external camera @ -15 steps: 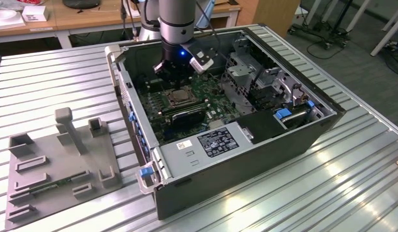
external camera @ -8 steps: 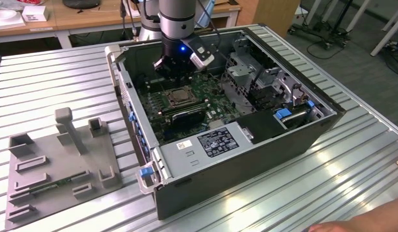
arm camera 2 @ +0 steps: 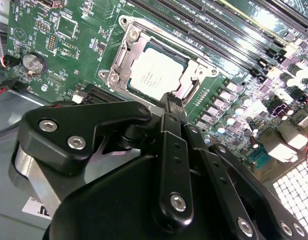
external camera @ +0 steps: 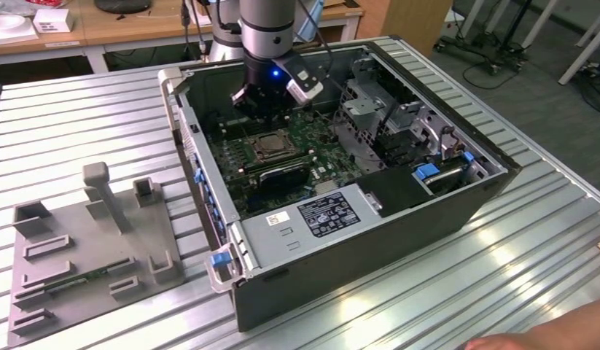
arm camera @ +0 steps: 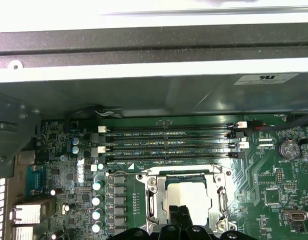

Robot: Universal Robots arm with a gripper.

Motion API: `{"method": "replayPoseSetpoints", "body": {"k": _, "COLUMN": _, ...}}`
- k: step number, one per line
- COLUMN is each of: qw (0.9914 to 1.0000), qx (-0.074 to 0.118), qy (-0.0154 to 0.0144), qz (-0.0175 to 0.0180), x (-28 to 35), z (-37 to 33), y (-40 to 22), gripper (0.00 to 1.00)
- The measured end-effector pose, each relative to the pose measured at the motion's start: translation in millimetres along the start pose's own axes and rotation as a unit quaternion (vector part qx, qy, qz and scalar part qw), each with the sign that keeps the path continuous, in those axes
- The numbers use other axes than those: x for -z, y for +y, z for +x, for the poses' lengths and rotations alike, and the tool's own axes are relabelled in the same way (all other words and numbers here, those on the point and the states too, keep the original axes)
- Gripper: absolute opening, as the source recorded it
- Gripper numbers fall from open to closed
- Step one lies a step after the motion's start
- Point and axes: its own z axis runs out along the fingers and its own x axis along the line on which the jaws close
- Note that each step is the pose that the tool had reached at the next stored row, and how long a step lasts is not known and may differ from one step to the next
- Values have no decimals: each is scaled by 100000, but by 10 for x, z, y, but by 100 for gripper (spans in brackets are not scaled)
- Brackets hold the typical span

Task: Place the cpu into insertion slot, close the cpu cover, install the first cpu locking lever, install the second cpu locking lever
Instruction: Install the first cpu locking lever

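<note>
Second wrist view: cpu in slot, cover down

Hand clenched, empty, tips at the cpu's edge; contact unclear. First wrist view: tips together over the cpu's silver top. Exterior view: hand low inside the case on the counter, over the board.

Silver-grey cpu, green motherboard, black tool
</note>
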Motion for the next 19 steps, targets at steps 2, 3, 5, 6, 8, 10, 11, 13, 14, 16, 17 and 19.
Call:
{"method": "replayPoseSetpoints", "body": {"k": 2, "qw": 100000, "qx": -2, "qy": -1, "qz": -1, "x": 7, "z": 0, "y": 0, "gripper": 10}}
{"method": "replayPoseSetpoints", "body": {"k": 3, "qw": 100000, "qx": -2, "qy": -8, "qz": -12, "x": 13, "z": -1, "y": 1, "gripper": 10}}
{"method": "replayPoseSetpoints", "body": {"k": 5, "qw": 100000, "qx": -2, "qy": -7, "qz": -10, "x": 35, "z": -2, "y": 4, "gripper": 10}}
{"method": "replayPoseSetpoints", "body": {"k": 6, "qw": 100000, "qx": -1, "qy": -8, "qz": -11, "x": 49, "z": -3, "y": 5, "gripper": 10}}
{"method": "replayPoseSetpoints", "body": {"k": 8, "qw": 100000, "qx": 1, "qy": -7, "qz": -10, "x": 72, "z": -5, "y": 8, "gripper": 10}}
{"method": "replayPoseSetpoints", "body": {"k": 10, "qw": 100000, "qx": -5, "qy": -8, "qz": -14, "x": 87, "z": -6, "y": 9, "gripper": 10}}
{"method": "replayPoseSetpoints", "body": {"k": 11, "qw": 100000, "qx": -5, "qy": -13, "qz": -21, "x": 87, "z": -6, "y": 9, "gripper": 10}}
{"method": "replayPoseSetpoints", "body": {"k": 13, "qw": 100000, "qx": -3, "qy": -9, "qz": -15, "x": 103, "z": -7, "y": 11, "gripper": 10}}
{"method": "replayPoseSetpoints", "body": {"k": 14, "qw": 100000, "qx": -2, "qy": -6, "qz": -12, "x": 103, "z": -7, "y": 11, "gripper": 10}}
{"method": "replayPoseSetpoints", "body": {"k": 16, "qw": 100000, "qx": -2, "qy": -9, "qz": -18, "x": 103, "z": -7, "y": 11, "gripper": 10}}
{"method": "replayPoseSetpoints", "body": {"k": 17, "qw": 100000, "qx": -3, "qy": -10, "qz": -16, "x": 104, "z": -7, "y": 11, "gripper": 10}}
{"method": "replayPoseSetpoints", "body": {"k": 19, "qw": 100000, "qx": 0, "qy": -8, "qz": -15, "x": 105, "z": -7, "y": 11, "gripper": 10}}
